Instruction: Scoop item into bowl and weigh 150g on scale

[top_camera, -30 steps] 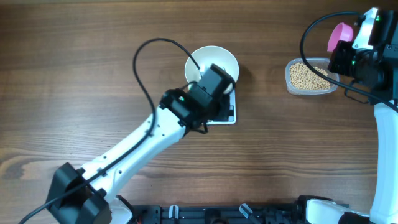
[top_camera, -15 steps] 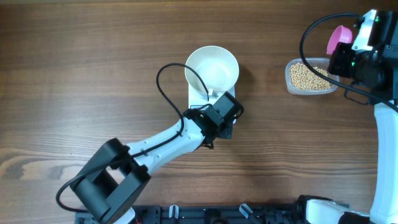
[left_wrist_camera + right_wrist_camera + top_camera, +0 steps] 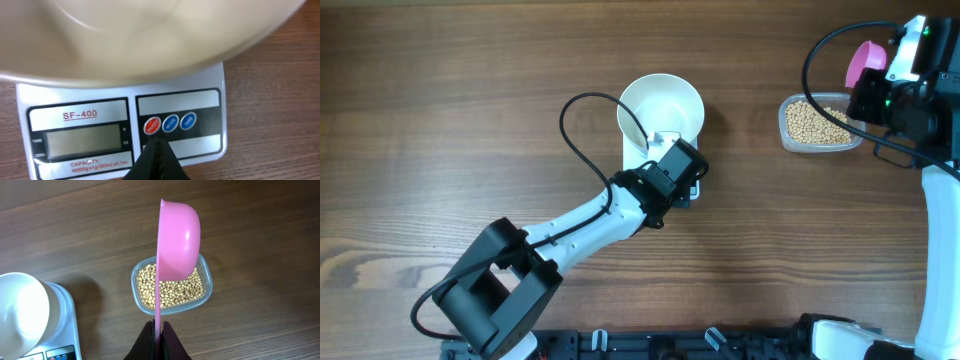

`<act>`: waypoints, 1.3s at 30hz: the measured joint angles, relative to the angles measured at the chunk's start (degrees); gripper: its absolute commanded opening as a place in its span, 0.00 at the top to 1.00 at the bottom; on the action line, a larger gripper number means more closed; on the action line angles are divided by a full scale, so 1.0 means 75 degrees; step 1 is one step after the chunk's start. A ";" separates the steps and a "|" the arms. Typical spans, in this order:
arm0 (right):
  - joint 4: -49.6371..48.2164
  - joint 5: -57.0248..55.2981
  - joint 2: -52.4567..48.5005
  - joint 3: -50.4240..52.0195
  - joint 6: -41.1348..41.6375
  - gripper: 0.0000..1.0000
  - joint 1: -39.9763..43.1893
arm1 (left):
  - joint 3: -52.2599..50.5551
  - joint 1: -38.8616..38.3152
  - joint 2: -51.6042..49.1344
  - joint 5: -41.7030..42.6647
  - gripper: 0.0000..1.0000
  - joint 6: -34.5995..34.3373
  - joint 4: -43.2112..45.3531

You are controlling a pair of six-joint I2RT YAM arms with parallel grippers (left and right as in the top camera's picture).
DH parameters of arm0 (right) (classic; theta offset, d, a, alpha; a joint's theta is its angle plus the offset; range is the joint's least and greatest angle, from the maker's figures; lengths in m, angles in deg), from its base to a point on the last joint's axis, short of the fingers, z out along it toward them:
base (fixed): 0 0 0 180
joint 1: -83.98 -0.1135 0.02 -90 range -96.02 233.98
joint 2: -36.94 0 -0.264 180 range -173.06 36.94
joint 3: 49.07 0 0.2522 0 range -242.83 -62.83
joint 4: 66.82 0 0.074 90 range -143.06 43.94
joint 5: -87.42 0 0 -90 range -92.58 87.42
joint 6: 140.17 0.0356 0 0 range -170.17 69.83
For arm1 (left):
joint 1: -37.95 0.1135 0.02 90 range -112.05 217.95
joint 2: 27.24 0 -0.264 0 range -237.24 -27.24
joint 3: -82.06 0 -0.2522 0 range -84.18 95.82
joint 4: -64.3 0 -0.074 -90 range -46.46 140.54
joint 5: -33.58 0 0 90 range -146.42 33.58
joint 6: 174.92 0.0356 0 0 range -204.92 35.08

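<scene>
I am observing the left gripper (image 3: 157, 142) with jaws pressed together, tips pointing just below the red button (image 3: 152, 125) on the scale (image 3: 200, 82), which is carrying the white bowl (image 3: 660, 105). The right gripper (image 3: 159, 330) is clamping the pink scoop (image 3: 177, 235) by its handle, near the beans (image 3: 172, 287) lying in the clear container (image 3: 207, 280).

I see the table (image 3: 440, 120): dark brown wood, grain running left to right, evenly lit, soft shadows. A black rail (image 3: 660, 350) lines its near edge.
</scene>
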 measured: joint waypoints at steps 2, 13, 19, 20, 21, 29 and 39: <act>-0.0006 0.0000 0.0000 0.0000 0.0000 0.96 0.0000 | 0.0000 0.0000 -0.0020 -0.0026 0.96 0.0000 0.0009; -0.0090 0.0000 0.0000 0.0000 0.0000 0.96 0.0000 | -0.0003 0.0000 -0.0385 -0.0073 0.96 0.0000 0.0338; -0.0090 0.0000 0.0000 0.0000 0.0000 0.96 0.0000 | -0.0003 0.0000 -0.0385 -0.0073 0.96 0.0000 0.0437; -0.0090 0.0000 0.0000 0.0000 0.0000 0.96 0.0000 | -0.0003 0.0000 -0.0385 -0.0073 0.96 0.0003 0.0437; -0.0090 0.0000 0.0000 0.0000 0.0000 0.96 0.0000 | -0.0003 0.0000 -0.0385 -0.0073 0.96 0.0003 0.0437; -0.0090 0.0000 0.0000 0.0000 0.0000 0.96 0.0000 | -0.0003 0.0216 -0.0385 -0.0073 0.96 0.0000 0.0437; -0.0146 0.0000 0.0000 0.0000 0.0000 0.96 0.0000 | -0.0003 0.0297 -0.0393 0.0015 0.96 0.0003 0.0437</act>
